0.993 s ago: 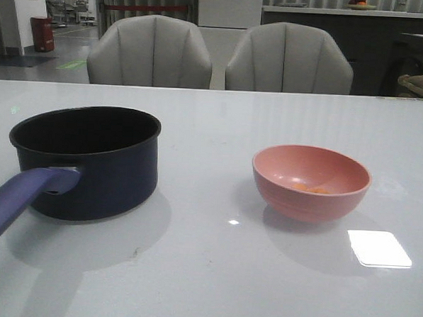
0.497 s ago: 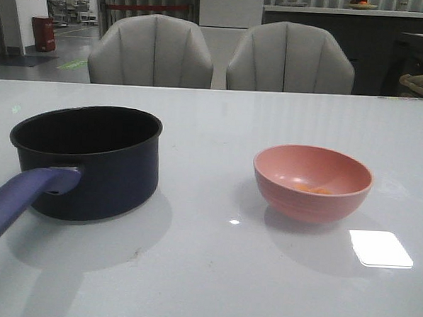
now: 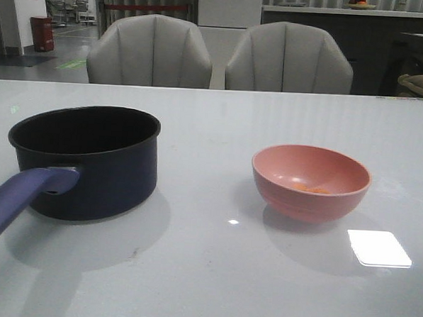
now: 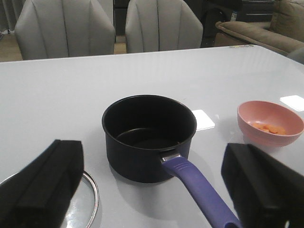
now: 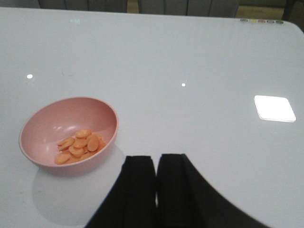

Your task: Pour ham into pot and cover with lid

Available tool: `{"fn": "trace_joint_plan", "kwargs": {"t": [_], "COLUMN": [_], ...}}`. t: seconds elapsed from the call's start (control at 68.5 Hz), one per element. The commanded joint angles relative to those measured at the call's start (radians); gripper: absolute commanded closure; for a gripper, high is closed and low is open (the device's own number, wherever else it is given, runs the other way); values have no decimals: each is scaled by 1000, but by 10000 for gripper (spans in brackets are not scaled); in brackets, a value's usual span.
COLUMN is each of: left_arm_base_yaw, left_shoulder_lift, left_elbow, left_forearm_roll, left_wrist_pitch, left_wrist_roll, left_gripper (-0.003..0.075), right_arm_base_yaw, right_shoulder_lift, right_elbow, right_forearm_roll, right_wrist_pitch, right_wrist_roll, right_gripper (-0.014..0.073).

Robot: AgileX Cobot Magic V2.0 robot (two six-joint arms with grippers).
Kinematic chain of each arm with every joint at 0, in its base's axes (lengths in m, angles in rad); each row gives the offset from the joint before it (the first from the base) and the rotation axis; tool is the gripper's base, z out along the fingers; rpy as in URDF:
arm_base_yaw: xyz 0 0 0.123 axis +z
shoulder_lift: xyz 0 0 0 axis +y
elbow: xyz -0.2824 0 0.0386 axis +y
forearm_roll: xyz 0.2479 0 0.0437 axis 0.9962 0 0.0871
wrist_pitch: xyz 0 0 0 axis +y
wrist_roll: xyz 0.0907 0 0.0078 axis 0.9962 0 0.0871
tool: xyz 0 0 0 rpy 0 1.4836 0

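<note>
On my left wrist feed, the left end effector (image 4: 152, 190) stands wide open with nothing between its two black fingers (image 4: 45, 183). Just past the near finger I see an arc of the lid (image 4: 88, 199), its silver rim and clear glass lying flat on the tabletop (image 3: 212, 272); its knob is hidden from me. Between the fingers the purple-blue handle (image 4: 199, 190) runs toward me from the pot (image 3: 91, 159). The pot sits upright on the left side of the tabletop, its black inside bare as far as I can see into it.

On my right wrist feed, the right end effector (image 5: 156, 190) is closed, its two dark fingers pressed together with only a thin seam between them and nothing held. It hangs over bare tabletop, near the pink bowl (image 3: 311, 181) but apart from it.

The bowl stands upright on the right side, well apart from the pot. The ham (image 5: 78, 145) lies in it as a small heap of flat orange slices, piled at the bottom of the bowl.

Beyond the far edge of the tabletop I see two grey chairs (image 3: 149, 52) side by side.
</note>
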Motion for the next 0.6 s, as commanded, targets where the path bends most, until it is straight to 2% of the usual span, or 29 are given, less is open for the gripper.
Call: {"fn": "trace_joint_plan", "kwargs": {"t": [0.0, 0.146, 0.234, 0.38, 0.584], "left_arm_base_yaw": [-8, -8, -8, -8, -8], "left_shoulder_lift": [11, 11, 11, 11, 11], "left_elbow": [-27, -27, -27, -27, -27], "left_forearm_roll": [-9, -9, -9, -9, -9], "left_wrist_pitch": [-75, -75, -75, -75, -75], "left_wrist_roll": [-1, -1, -1, -1, -1], "left_gripper": [94, 94, 94, 94, 94], "right_arm_base_yaw": [-3, 13, 41, 98, 101], "right_shoulder_lift": [114, 304, 415, 607, 848], "right_elbow": [-96, -209, -271, -370, -508], "right_forearm_roll": [1, 7, 35, 72, 150], "right_wrist_pitch": [-45, 9, 19, 17, 20], "right_wrist_roll": [-1, -1, -1, 0, 0], "right_gripper": [389, 179, 99, 90, 90]}}
